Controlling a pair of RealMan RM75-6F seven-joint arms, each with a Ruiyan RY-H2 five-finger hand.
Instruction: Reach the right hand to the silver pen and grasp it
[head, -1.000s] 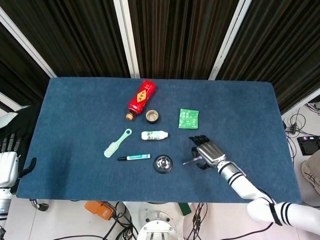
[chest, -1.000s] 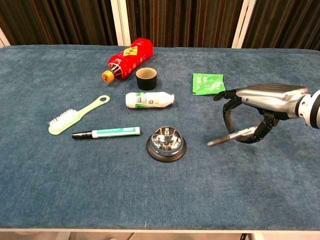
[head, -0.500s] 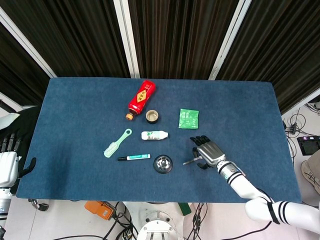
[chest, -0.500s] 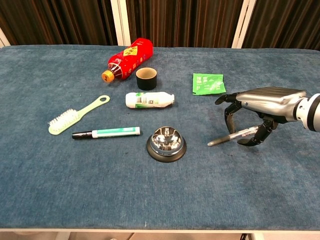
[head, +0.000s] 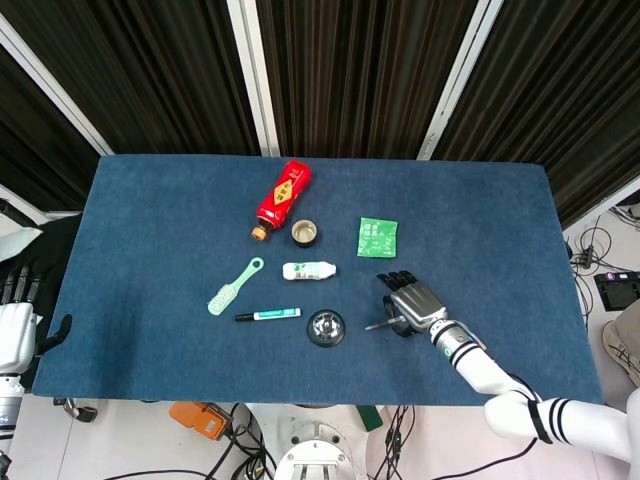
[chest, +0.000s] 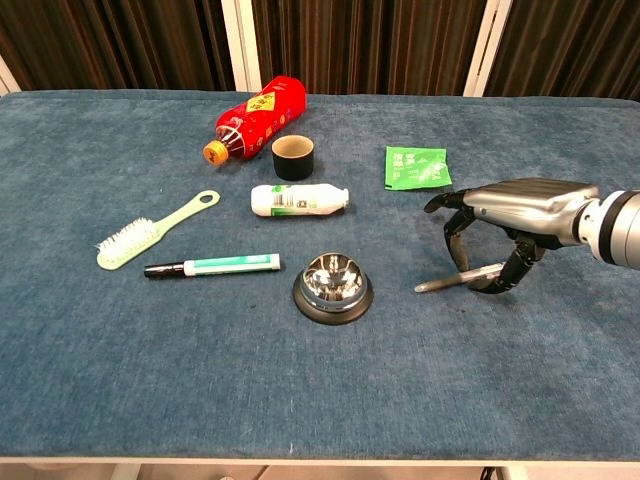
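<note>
Silver and thin, the pen (chest: 455, 278) lies on the blue desk (chest: 300, 400) toward the right part of the near edge, with its tip pointing to the round metal bell (chest: 333, 286) that stands near it. The right robot hand (chest: 505, 225) is arched directly over the rear half of the pen, palm down. Its fingers (chest: 452, 232) come down on the far side and the thumb curls in from the near side, so the pen passes under the palm. In the chest view the fingers look narrow around the barrel, and the thumb seems to touch it, but I cannot tell if the pen is really pinched or only caged; it appears to rest on the cloth.

I judge that the reach is finished and the closing of the grasp is the step in hand. The next move calls for the fingers and thumb to close fully on the barrel. A thin round pen on soft cloth may roll or slip out, so the squeeze should be slow and centred.

The left robot hand (head: 14, 325) waits outside the left edge of the desk, fingers spread, holding nothing. The teal marker (chest: 212, 265) and the green brush (chest: 152, 232) lie well apart from the work, toward the left side.
</note>
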